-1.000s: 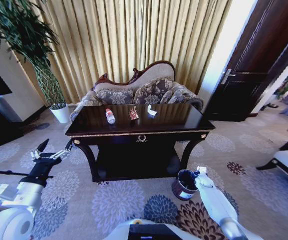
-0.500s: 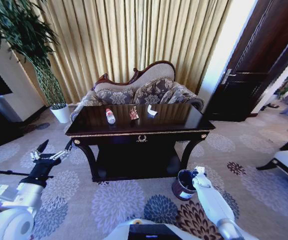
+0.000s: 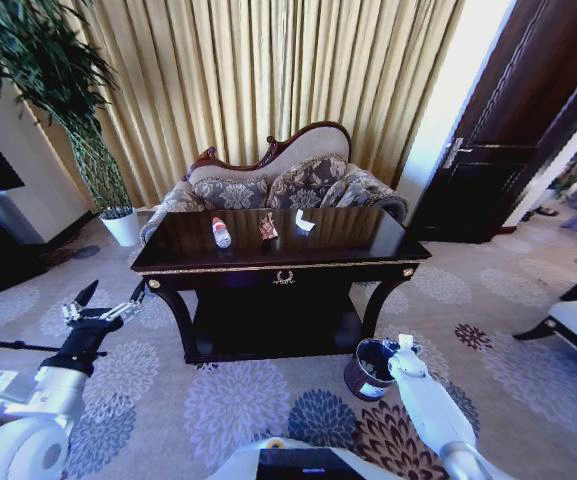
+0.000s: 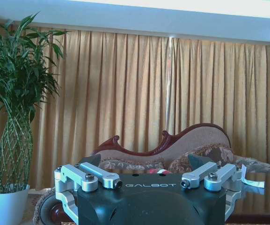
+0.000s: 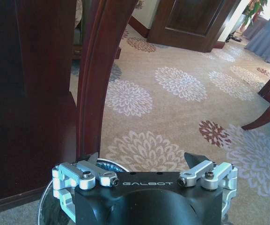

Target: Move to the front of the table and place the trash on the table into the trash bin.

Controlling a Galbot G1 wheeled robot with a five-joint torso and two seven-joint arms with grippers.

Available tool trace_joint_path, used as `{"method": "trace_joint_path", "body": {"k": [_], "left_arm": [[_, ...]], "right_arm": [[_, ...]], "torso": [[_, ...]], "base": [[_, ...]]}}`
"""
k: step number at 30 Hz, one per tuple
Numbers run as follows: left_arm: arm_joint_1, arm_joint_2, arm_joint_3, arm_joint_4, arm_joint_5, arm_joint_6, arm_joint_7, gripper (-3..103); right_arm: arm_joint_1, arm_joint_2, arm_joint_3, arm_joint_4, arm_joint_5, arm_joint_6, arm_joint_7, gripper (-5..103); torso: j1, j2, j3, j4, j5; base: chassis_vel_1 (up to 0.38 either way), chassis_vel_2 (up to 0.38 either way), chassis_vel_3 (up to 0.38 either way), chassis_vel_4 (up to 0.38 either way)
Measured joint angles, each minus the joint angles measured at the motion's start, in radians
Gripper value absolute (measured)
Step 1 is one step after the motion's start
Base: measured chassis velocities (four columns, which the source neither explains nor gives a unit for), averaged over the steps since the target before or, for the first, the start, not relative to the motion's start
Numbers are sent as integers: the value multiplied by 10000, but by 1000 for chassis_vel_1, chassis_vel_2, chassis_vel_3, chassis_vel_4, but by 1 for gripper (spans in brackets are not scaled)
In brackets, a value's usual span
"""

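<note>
Now, head view: right end effector [image 3: 404, 346] has shifted slightly over the rim of the small maroon round trash bin [image 3: 369, 369]; the clear red-capped bottle [image 3: 221, 232], reddish wrapper [image 3: 267, 227] and white scrap [image 3: 303, 221] are unmoved on the glossy black gold-trimmed desk [image 3: 368, 243].
Left wrist view: left end effector [image 4: 145, 163] fingers apart, empty, facing the desk.
Right wrist view: right end effector fingers apart, empty, above the bin rim [image 5: 107, 164].
Meaning: probably a drop just finished; three items remain.

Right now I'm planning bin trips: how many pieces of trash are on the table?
3 visible: a bottle toward the left, a wrapper in the middle, a white scrap to its right. Another small scrap could be hidden.
</note>
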Motion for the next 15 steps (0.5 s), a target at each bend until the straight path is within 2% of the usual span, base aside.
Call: {"method": "trace_joint_path", "body": {"k": [8,10,12,13,15], "left_arm": [[-11,6,-12,6,3,-12,3,100],[-36,12,-12,6,4,-12,4,100],[-51,18,-12,5,1,-13,3,100],[-51,18,-12,5,1,-13,3,100],[-64,17,-11,6,0,-13,1,100]], "right_arm": [[-346,-44,13,534,192,-30,-1,100],[-719,-121,10,1283,494,-75,-21,100],[-1455,-276,-17,2881,1169,-301,-256,100],[-1455,-276,-17,2881,1169,-301,-256,100],[-2104,-392,-27,4397,1448,-374,-440,100]], "torso": [[0,0,0,0,0],[1,0,0,0,1],[1,0,0,-1,-2],[1,0,0,-1,-2],[0,1,-1,-2,0]], "base": [[0,0,0,0],[0,0,0,0],[0,0,0,0],[0,0,0,0],[0,0,0,0]]}}
